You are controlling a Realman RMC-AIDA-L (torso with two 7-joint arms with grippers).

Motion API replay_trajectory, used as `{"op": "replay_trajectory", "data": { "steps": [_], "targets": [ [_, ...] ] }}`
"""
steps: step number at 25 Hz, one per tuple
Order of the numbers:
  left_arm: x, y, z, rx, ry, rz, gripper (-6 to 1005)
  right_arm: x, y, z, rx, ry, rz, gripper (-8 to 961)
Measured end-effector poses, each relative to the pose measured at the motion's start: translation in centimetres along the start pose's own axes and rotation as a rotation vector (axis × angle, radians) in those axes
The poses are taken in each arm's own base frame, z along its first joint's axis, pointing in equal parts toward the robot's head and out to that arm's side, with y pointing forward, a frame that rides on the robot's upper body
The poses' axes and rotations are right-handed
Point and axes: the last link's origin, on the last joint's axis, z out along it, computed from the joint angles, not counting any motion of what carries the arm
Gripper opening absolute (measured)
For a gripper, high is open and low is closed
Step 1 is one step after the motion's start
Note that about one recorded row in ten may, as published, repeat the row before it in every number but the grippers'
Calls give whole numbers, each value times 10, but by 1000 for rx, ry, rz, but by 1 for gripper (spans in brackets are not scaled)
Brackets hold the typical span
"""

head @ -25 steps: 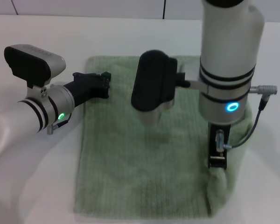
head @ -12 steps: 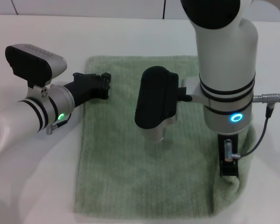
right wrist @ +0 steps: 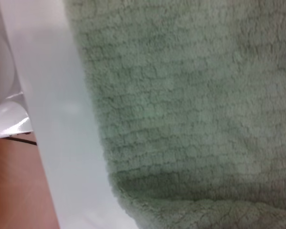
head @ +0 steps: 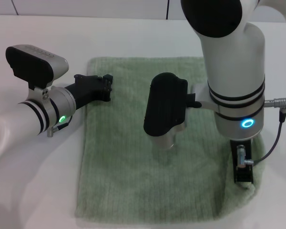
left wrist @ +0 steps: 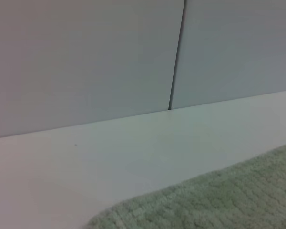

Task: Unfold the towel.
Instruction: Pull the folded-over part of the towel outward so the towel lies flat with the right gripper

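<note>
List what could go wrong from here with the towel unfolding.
1. The right gripper sits low at the near right corner of the towel, where the cloth bunches; the corner might slip free or stay folded.
2. The left gripper rests at the far left edge; if it does not pin the cloth, the whole towel may slide along the table.
3. The near edge lies close to the table's front edge and could slip off.
</note>
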Motion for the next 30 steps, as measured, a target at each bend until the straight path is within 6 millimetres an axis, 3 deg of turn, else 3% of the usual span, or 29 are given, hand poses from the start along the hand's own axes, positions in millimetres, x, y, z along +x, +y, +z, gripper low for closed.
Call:
{"op": "replay_trajectory", "data": {
  "steps": [30],
  "targets": [
    [1,1,0,-3,8,-4,0,10,1,19,-73,113,48,21]
  ]
}}
